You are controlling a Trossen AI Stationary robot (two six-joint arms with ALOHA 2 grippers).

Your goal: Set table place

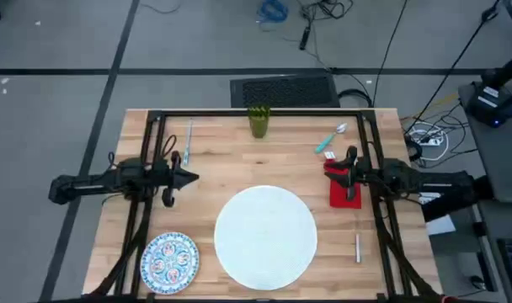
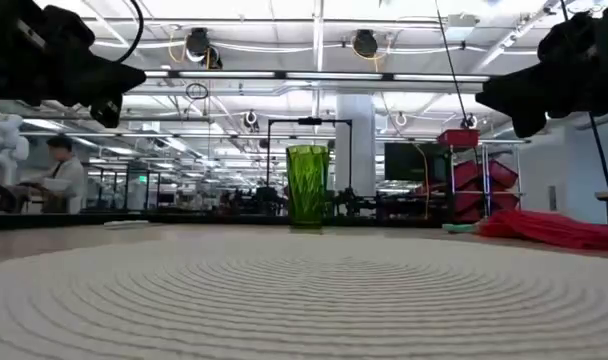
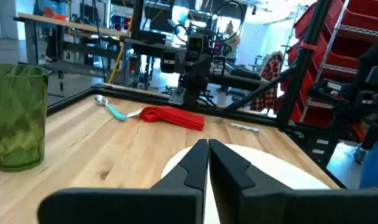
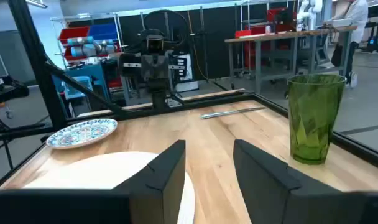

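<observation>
On my table [image 1: 214,168], a light butcher-block top with a black rail:

- Left gripper [image 1: 191,178]: my pincer at the left edge, fingers pressed together to a point, holding nothing, aimed at the middle.
- Right gripper [image 1: 350,178]: at the right edge, fingers spread with a clear gap, empty, above the red napkin [image 1: 344,187].
- Large white placemat [image 1: 266,235]: round, matte, between the two pincers and nearer the front edge. The low view alone shows its fine concentric ridges.
- Patterned plate [image 1: 169,262]: smaller, blue-and-red, in front of the left pincer.
- Green tumbler [image 1: 258,120]: translucent, faceted, upright at the far edge.
- Teal-handled spoon [image 1: 331,139]: beyond the right pincer, just past the napkin.
- Silver cutlery: one piece [image 1: 189,141] beyond the left pincer, another [image 1: 358,247] in front of the right; the low view shows only the first.
</observation>
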